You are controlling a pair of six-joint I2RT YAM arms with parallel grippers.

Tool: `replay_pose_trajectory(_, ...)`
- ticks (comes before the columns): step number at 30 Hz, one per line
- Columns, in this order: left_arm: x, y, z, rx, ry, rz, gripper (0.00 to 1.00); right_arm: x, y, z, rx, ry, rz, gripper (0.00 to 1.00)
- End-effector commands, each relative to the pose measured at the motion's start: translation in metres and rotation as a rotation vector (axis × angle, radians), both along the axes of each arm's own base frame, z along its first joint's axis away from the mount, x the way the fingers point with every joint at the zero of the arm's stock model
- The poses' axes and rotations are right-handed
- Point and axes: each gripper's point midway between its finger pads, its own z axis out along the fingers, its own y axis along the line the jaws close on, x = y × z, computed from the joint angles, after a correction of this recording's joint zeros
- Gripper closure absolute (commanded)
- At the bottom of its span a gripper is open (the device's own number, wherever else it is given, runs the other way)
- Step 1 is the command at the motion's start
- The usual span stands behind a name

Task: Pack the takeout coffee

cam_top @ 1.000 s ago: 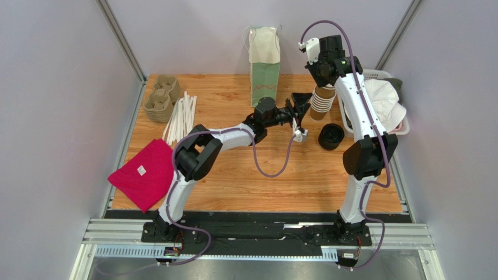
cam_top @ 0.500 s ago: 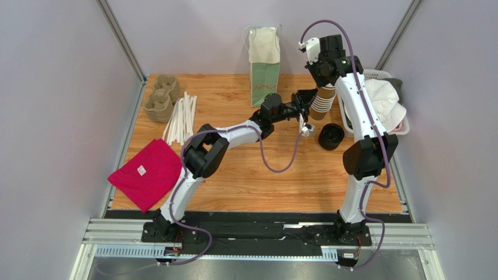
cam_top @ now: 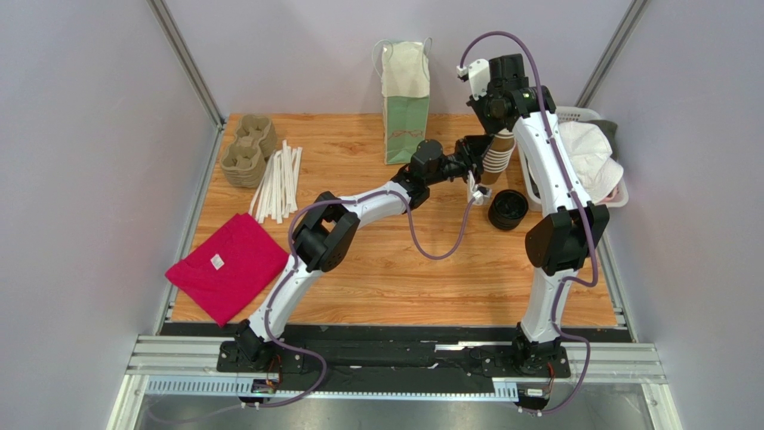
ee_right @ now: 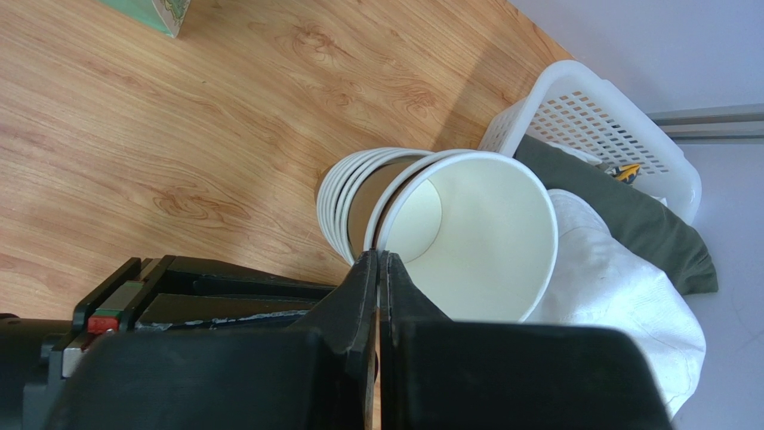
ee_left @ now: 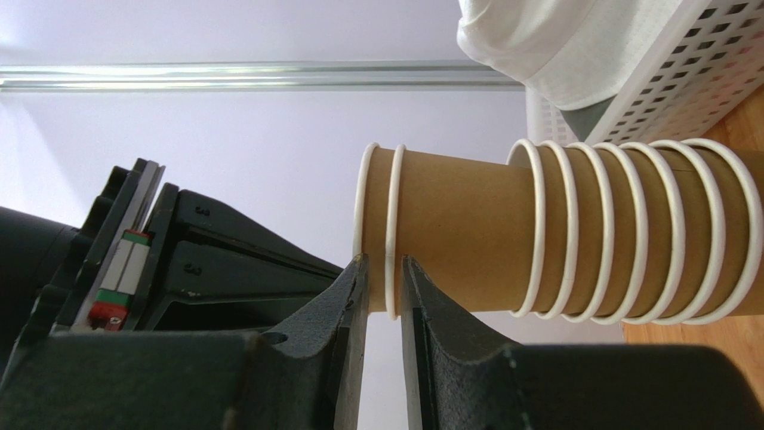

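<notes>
Cup separation: right gripper (ee_right: 378,260) pinches rim of top cup (ee_right: 484,242), left gripper (ee_left: 384,269) barely apart astride 2nd rim (ee_left: 392,224), so we'd clamp there, then pull straight off stack (ee_left: 628,233); no lidded cup seen, lid (cam_top: 507,208) just beside.

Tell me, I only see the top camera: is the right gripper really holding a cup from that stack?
Observer: Yes. On its wrist camera the right gripper is shut on the top cup at the rim.
Operator: Is just one cup raised?
Observer: No, two. The left wrist camera shows two rims standing clear of the stack.
Operator: And the other arm?
Observer: The left gripper straddles the rim of the second cup, with light showing beside the rim, so it looks unclamped.
</notes>
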Motion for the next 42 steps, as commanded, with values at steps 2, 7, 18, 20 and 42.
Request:
replay_pose_trajectory(2,-0.002,-0.008,0.005,0.005,-0.034,-0.011,0.72,0.006,0.001,0.018,0.019,-0.058,-0.002,1.00)
replay_pose_trajectory(7,0.003,-0.010,0.004,0.007,-0.032,0.003,0.73,0.005,0.003,0.019,0.023,-0.060,0.003,1.00)
replay_pose_trajectory(18,0.000,-0.012,0.013,-0.009,-0.050,-0.007,0.74,0.005,-0.003,0.015,0.018,-0.053,-0.007,1.00)
replay_pose_trajectory(20,-0.003,-0.012,0.009,-0.003,-0.051,-0.018,0.74,0.006,-0.004,0.013,0.018,-0.052,-0.010,1.00)
replay_pose_trajectory(42,-0.004,-0.013,0.028,-0.032,-0.080,-0.011,0.76,0.006,-0.007,0.012,0.026,-0.049,-0.013,1.00)
